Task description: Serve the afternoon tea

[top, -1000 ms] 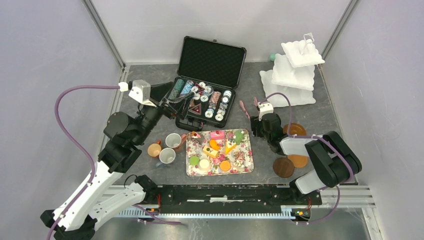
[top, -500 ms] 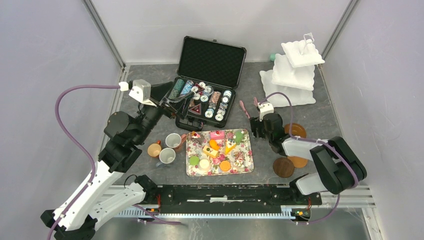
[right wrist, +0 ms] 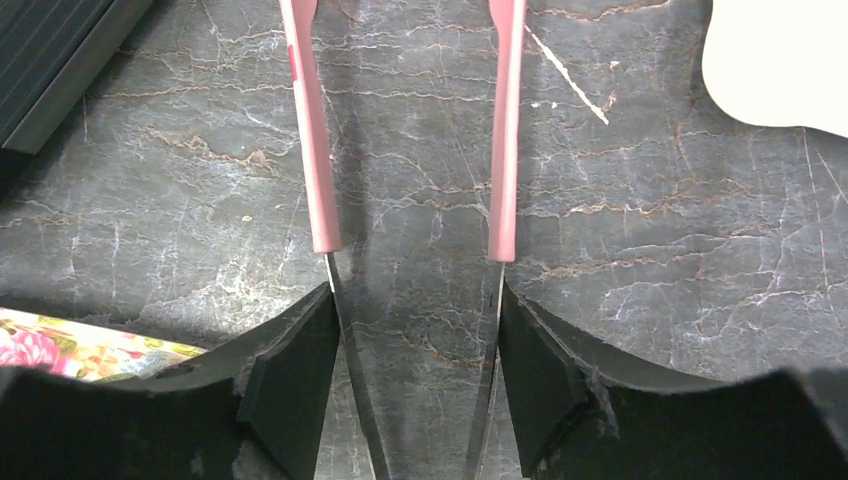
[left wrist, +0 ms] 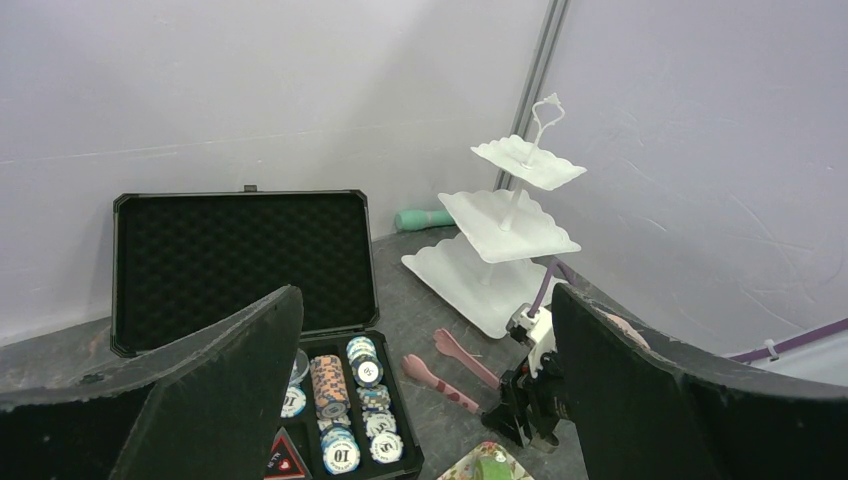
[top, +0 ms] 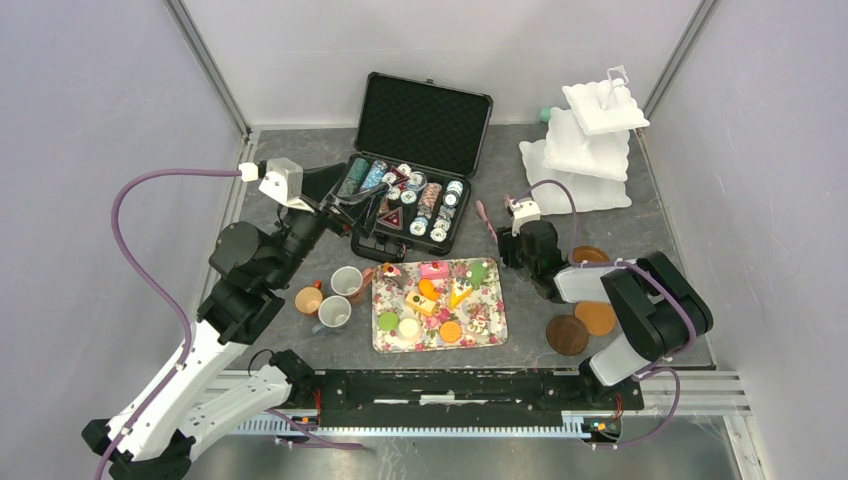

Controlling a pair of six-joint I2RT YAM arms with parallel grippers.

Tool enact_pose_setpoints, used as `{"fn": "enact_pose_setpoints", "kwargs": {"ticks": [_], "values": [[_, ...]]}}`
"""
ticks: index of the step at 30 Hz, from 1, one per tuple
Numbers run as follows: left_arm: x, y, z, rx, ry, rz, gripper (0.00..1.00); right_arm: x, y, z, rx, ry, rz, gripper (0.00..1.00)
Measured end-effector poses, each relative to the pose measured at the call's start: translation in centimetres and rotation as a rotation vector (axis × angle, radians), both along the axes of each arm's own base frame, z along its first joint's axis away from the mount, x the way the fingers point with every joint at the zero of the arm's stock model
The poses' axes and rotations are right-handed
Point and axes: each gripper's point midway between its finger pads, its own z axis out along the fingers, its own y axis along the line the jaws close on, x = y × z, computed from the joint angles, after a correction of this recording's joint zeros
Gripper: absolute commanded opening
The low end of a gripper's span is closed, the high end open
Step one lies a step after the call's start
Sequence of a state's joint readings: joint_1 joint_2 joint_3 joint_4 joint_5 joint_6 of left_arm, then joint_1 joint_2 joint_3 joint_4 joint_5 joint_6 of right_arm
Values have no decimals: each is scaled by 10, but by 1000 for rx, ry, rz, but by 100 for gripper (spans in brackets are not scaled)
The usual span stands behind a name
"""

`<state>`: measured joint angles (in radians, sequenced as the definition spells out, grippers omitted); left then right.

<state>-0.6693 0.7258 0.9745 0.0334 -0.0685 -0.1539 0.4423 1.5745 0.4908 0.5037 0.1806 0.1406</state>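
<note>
Chip (left wrist: 341,456) marked "10"; left tool (left wrist: 420,400) open; right tool (right wrist: 415,360) straddling tongs (right wrist: 313,150).

Top external camera is looking down from above and behind the arm bases, taking in the whole worktop (top: 300,210). Left wrist camera is sitting high, facing across toward the far right corner, catching the open case (left wrist: 240,260), tiered stand (left wrist: 505,240) and pink tongs (left wrist: 455,365). Right wrist camera is pointing straight down, very close to the worktop, sharing the tongs (right wrist: 505,130) with both other views.
</note>
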Motion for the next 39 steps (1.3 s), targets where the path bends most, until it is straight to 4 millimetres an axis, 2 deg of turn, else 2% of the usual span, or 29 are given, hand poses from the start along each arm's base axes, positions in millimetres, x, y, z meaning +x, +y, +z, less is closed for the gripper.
{"fn": "enact_pose_setpoints", "kwargs": {"ticks": [6, 10, 18, 21, 24, 27, 33, 39], "values": [[0, 0, 0, 0, 0, -1, 100, -4, -1, 2, -5, 13, 2, 54], [0, 0, 0, 0, 0, -1, 100, -12, -6, 11, -14, 25, -4, 52], [0, 0, 0, 0, 0, -1, 100, -26, 0, 60, 3, 71, 61, 48], [0, 0, 0, 0, 0, -2, 100, -43, 2, 79, 18, 94, 106, 47], [0, 0, 0, 0, 0, -2, 100, -71, 4, 99, 56, 121, 171, 46], [0, -1, 0, 2, 0, -5, 100, -98, 10, 111, 112, 160, 241, 46], [1, -5, -4, 12, 7, -20, 100, -146, 15, 102, 181, 329, 306, 45], [5, -9, -8, 19, 22, -23, 100, -172, 15, 99, 237, 439, 281, 45]]}}
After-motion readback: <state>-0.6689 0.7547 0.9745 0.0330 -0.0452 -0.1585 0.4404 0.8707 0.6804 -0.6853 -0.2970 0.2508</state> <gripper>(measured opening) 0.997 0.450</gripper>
